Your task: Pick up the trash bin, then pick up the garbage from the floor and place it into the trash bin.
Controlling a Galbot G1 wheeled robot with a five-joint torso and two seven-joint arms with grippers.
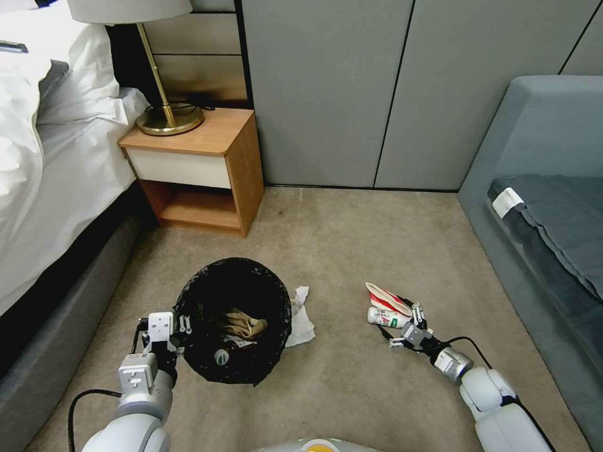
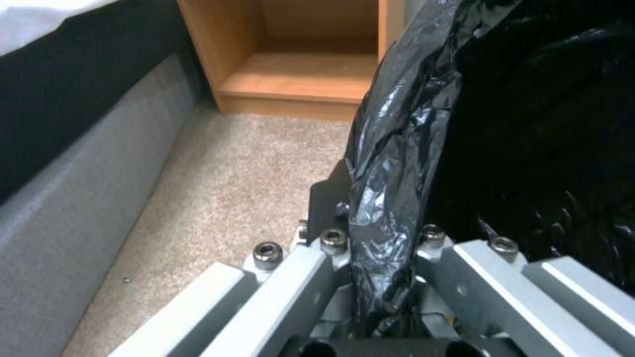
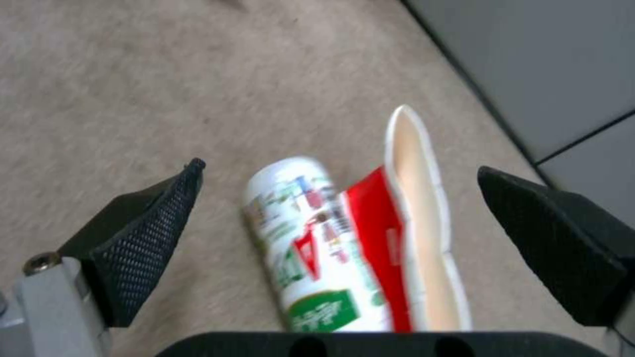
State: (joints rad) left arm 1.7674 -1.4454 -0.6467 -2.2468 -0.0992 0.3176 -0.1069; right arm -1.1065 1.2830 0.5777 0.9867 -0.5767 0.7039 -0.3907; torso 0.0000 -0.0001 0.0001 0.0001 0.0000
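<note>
We start at the trash bin point(image 1: 233, 319), which stands upright on the carpet point(image 1: 352, 251) in front of the nightstand point(image 1: 195, 169), its black bag point(image 2: 397, 148) folded over the rim. Inside it we see crumpled tan paper point(image 1: 245, 324) and a few smaller scraps. Our left gripper point(image 1: 171, 328) is at the bin's rim on the side toward the bed point(image 1: 50, 157); in the left wrist view the fingers point(image 2: 324, 198) are pinched onto the bag-covered rim, with a fold of black plastic running down between them, so the hand is grasping the bin.

Just beside the bin, on the side away from the bed, white tissues point(image 1: 301, 317) lie on the carpet, touching the bag's edge or very nearly so.

Farther from the bin in that same direction, toward the grey sofa point(image 1: 546, 188), lie the green-labelled bottle point(image 1: 386, 317) and the red-and-white squashed cup point(image 1: 387, 297), pressed side by side on the floor. Our right gripper point(image 1: 407, 328) sits low at them, on their side nearer us. In the right wrist view its black pads point(image 3: 142, 238) stand wide apart, one on either side of the pair, touching neither the bottle point(image 3: 301, 248) nor the cup point(image 3: 416, 218); this hand is released and holds nothing.

A brass lamp point(image 1: 166, 94) stands on the nightstand behind the bin.
</note>
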